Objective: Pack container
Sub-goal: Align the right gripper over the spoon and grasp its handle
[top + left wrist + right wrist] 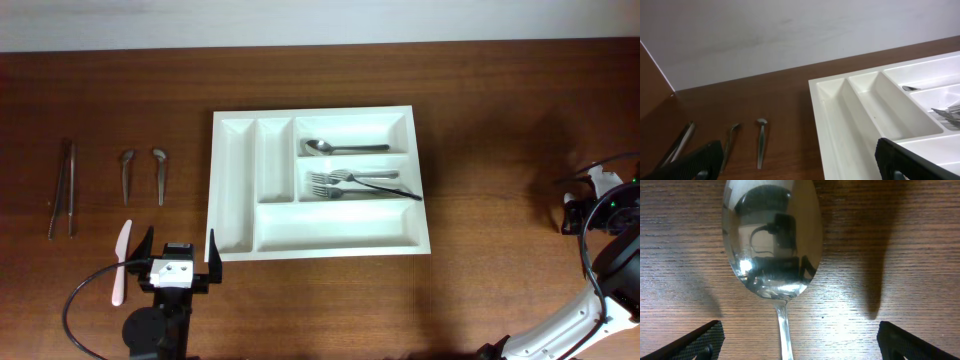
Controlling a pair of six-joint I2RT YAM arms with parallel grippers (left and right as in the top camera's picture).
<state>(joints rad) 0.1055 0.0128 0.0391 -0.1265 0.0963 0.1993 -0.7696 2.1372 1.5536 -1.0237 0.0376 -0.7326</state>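
Note:
The white cutlery tray (320,240) lies mid-table, with a spoon (345,147) in its top long compartment and forks (350,183) in the middle one. It also shows in the left wrist view (840,125). My left gripper (178,258) is open and empty, just left of the tray's near left corner. My right gripper (600,205) is at the far right edge, open, low over a metal spoon (772,240) lying on the wood between its fingers.
Left of the tray lie two small spoons (127,172) (160,172), metal tongs (62,188) and a pale pink plastic knife (121,262). The spoons also show in the left wrist view (760,140). A pale wall runs along the table's far edge.

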